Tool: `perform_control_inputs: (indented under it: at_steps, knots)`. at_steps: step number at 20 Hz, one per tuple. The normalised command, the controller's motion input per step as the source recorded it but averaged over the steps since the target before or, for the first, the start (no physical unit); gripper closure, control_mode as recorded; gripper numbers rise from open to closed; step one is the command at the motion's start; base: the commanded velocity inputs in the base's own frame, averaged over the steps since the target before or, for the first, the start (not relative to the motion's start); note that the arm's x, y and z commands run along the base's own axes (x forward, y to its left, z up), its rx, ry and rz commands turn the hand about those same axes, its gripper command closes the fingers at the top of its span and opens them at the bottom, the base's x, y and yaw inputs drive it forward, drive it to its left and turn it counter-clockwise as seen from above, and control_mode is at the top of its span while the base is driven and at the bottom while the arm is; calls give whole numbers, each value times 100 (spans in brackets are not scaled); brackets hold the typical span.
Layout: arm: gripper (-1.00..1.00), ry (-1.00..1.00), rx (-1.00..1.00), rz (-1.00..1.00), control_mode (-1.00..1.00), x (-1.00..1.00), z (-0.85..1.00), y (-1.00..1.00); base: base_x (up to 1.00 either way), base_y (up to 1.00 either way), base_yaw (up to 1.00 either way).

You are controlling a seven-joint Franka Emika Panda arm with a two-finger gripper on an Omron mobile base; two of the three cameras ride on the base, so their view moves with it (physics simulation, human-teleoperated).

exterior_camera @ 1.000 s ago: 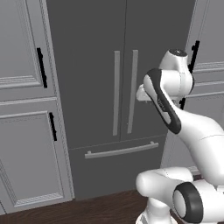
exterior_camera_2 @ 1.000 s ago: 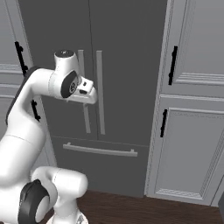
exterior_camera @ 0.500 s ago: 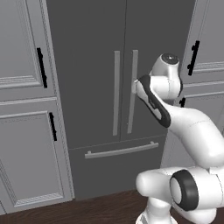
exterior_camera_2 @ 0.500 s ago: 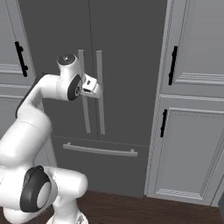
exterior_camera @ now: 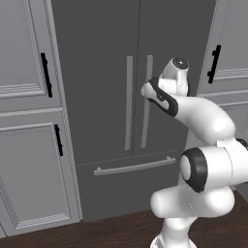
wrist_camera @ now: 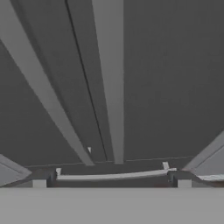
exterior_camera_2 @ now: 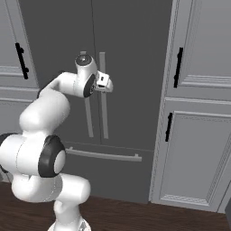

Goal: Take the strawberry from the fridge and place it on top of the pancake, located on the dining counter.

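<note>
Grey fridge (exterior_camera: 97, 97) doors closed, unlabelled; end effector (wrist_camera: 111, 178) spread.

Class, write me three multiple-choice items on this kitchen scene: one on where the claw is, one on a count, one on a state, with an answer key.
1. Where is the claw?
A. In front of the fridge door handles
B. Beside the left cabinet
C. Down at the floor

2. How many long vertical bar handles does the fridge have?
A. One
B. Two
C. Four

3. The fridge doors are:
A. Both open
B. One open
C. Both closed

Key: 1 A, the hand view looks straight at the handles; 2 B, a pair flanks the centre seam; 3 C, no interior shows.
</note>
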Motion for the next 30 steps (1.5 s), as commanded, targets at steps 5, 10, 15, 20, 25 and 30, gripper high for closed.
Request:
perform_control_inputs:
  at_steps: [5,10,15,20,25,30]
  knots:
    - [-100,-13,-1,-1,-100,55,-5,-6,0,0,0]
    - [-100,-15,0,0,-100,57,-11,-1,0,0,0]
    - [-100,-8,0,0,-100,65,-17,-2,0,0,0]
    - [-100,-15,0,0,-100,43,-12,0,0,0,0]
    - [-100,-1,0,0,-100,61,0,-4,0,0,0]
    - [100,0,0,1,-100,43,0,0,0,0,0]
